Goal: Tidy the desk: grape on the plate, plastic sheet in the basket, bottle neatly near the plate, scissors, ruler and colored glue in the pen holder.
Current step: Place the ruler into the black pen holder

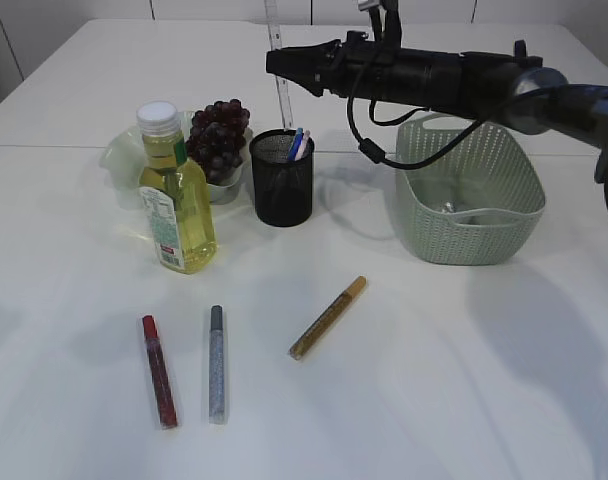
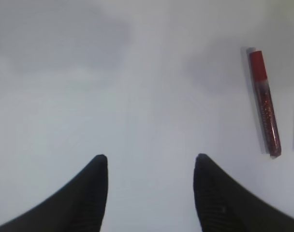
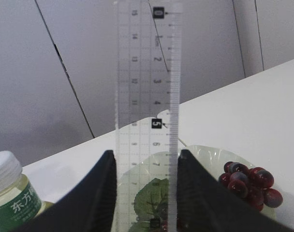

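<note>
My right gripper [image 1: 279, 62] reaches across to the left and is shut on a clear ruler [image 1: 277, 25], held upright with its lower end just above the black mesh pen holder [image 1: 282, 185]. In the right wrist view the ruler [image 3: 147, 87] stands between the jaws [image 3: 146, 159]. Blue and white handles [image 1: 298, 143] stick out of the holder. The grapes [image 1: 219, 135] lie on the pale green plate [image 1: 119, 160], with the oil bottle [image 1: 176, 195] in front of it. Red [image 1: 159, 370], silver [image 1: 216, 363] and gold [image 1: 328, 317] glue pens lie on the table. My left gripper [image 2: 151, 162] is open and empty over bare table, with the red glue pen [image 2: 264, 104] to its right.
A green woven basket [image 1: 471, 200] stands right of the pen holder, with something pale inside that I cannot make out. My right arm spans the air above the basket and the holder. The white table has a seam running across behind the bottle.
</note>
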